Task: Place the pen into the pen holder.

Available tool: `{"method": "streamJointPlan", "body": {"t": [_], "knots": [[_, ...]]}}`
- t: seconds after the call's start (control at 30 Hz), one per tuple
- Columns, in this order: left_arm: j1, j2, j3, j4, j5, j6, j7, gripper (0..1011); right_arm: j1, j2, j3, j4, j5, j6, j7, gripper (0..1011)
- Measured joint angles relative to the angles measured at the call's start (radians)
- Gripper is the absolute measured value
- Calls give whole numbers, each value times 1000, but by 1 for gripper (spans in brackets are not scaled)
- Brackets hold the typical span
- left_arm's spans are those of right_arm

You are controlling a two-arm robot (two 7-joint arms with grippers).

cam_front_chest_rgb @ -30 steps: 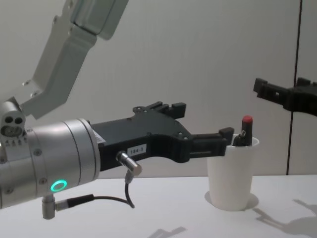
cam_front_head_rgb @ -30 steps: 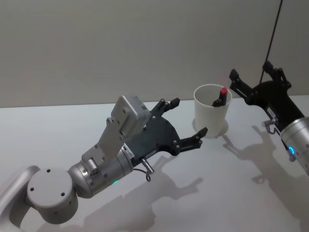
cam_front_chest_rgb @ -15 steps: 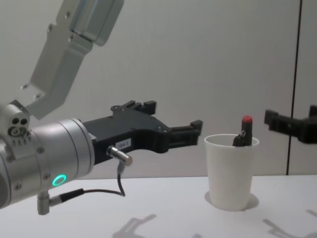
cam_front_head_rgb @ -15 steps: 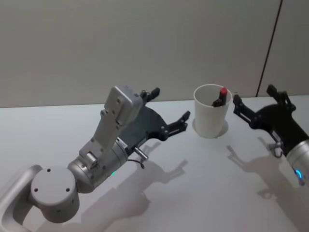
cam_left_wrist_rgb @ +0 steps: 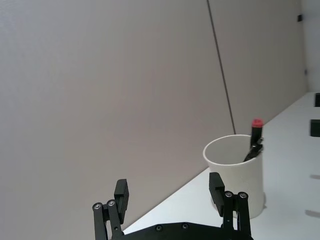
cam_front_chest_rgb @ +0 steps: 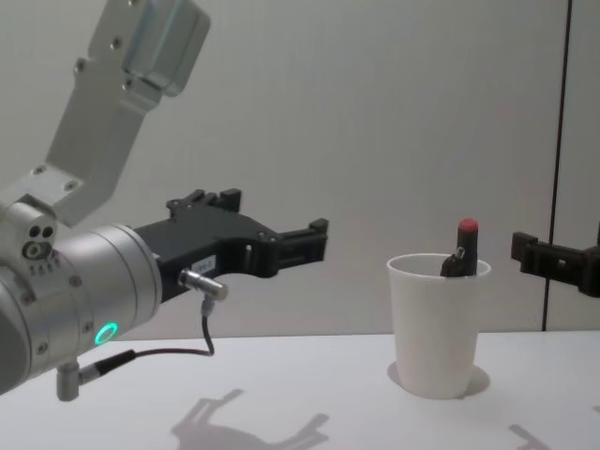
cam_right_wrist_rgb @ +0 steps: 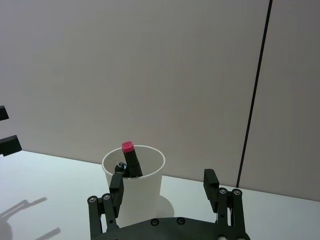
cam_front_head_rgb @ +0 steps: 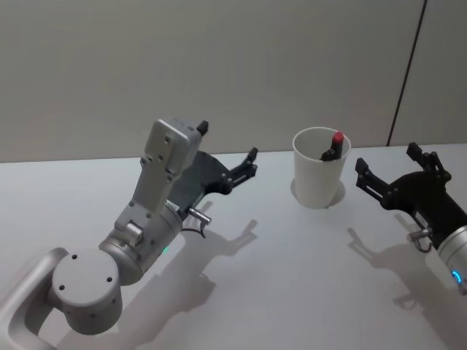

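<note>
Claws are both hanging spread and empty: left claw (cam_front_head_rgb: 228,159) off to one side, then the plain white paper cup (cam_front_head_rgb: 319,168) holding the black red-capped pen (cam_front_head_rgb: 333,146), then right claw (cam_front_head_rgb: 387,166). Placement is looking finished.

A black pen (cam_front_head_rgb: 332,149) with a red cap leans inside the upright white pen holder (cam_front_head_rgb: 319,181).

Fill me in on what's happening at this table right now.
The pen already stands in the white pen holder on the table, its red cap poking above the rim. Both arms have pulled away from it: the left gripper is open off to the cup's left, and the right gripper is open on its right. Neither holds anything.
</note>
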Motion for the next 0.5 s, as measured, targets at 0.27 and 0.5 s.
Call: {"method": "streamJointPlan", "body": {"t": [0.27, 0.5], "knots": [[-5, -1, 3, 9, 1, 5, 59, 1001, -1, 0, 0, -1, 0, 0, 0, 1001], [-6, -2, 4, 11, 2, 6, 67, 1001, -1, -1, -1, -1, -1, 0, 0, 1001]]}}
